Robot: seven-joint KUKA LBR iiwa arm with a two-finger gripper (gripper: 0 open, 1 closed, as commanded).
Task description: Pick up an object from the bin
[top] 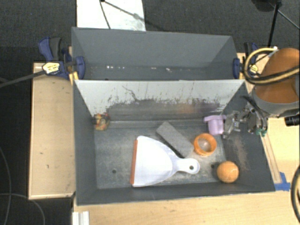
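The hand (231, 124), its opening impossible to tell, sits just beside a small lilac plastic cup (214, 124) by the scuffed grey metal bin (154, 95)'s right wall, near a round orange cup (205, 144).

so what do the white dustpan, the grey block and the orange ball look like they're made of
White scoop-shaped dustpan: likely moulded plastic, smooth even white with a soft sheen; its orange lip may be rubber. Grey rectangular block: matte and dull, perhaps foam or stone, hard to tell. Round orange ball: matte, evenly coloured skin, probably plastic or foam.
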